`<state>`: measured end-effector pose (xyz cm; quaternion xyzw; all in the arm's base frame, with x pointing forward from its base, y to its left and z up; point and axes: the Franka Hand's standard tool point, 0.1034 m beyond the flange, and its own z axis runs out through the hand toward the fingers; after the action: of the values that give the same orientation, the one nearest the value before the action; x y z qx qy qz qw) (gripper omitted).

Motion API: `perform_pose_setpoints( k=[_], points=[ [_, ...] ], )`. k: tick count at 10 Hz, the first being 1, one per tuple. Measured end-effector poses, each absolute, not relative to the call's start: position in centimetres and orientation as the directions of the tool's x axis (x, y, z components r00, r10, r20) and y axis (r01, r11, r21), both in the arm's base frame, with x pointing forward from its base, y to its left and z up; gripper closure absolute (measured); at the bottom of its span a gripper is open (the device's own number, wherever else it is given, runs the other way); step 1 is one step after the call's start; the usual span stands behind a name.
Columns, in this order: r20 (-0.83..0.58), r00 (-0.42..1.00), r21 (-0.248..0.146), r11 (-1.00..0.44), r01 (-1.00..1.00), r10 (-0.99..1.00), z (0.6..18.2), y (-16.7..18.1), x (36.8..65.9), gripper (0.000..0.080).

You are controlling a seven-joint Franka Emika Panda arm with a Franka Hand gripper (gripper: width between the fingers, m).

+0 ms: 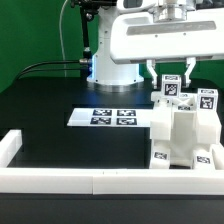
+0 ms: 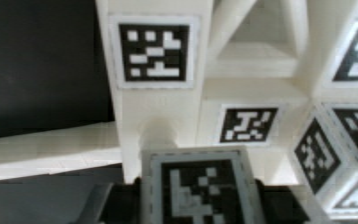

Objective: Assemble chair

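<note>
Most of the chair point(image 1: 183, 128) is looking assembled, standing at the table point(image 1: 60, 140) edge against the border rail point(image 1: 90, 181). We are holding the tool point(image 1: 173, 77) at a tilt over its top, fingers closed around a tagged upright piece point(image 1: 171, 89), probably seating it.

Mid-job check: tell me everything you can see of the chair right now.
The chair is white, matte, plastic-looking, built of flat panels and blocky posts, each bearing black-and-white square tags. It stands partly assembled on the black table, at the exterior view's right, against the white border rail. The gripper is at its top; its fingers flank a tagged upright piece. They are gripping it.
</note>
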<state>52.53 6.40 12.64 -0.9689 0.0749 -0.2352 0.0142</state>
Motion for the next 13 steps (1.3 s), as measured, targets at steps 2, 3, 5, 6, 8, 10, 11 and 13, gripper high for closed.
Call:
perform_pose_setpoints(
  k=[2, 3, 5, 6, 8, 10, 11, 13],
  points=[
    [0.472, 0.869, -0.052, -0.989, -0.138, -0.145, 12.47, 5.90, 52.65, 0.0515],
    [0.480, 0.865, -0.045, -0.989, -0.138, -0.142, 12.18, 5.73, 52.66, 0.0515],
    [0.485, 0.864, -0.036, -0.990, -0.137, -0.137, 11.67, 5.61, 52.60, 0.0515],
    [0.492, 0.860, -0.034, -0.990, -0.137, -0.136, 11.68, 5.57, 52.70, 0.0515],
    [0.496, 0.858, -0.033, -0.990, -0.136, -0.134, 11.68, 5.60, 52.81, 0.0515],
    [0.496, 0.858, -0.033, -0.990, -0.136, -0.134, 11.68, 5.59, 52.81, 0.0515],
    [0.496, 0.858, -0.033, -0.990, -0.136, -0.134, 11.66, 5.59, 52.80, 0.0515],
    [0.496, 0.858, -0.033, -0.990, -0.136, -0.134, 11.66, 5.59, 52.80, 0.0285]
  ],
)
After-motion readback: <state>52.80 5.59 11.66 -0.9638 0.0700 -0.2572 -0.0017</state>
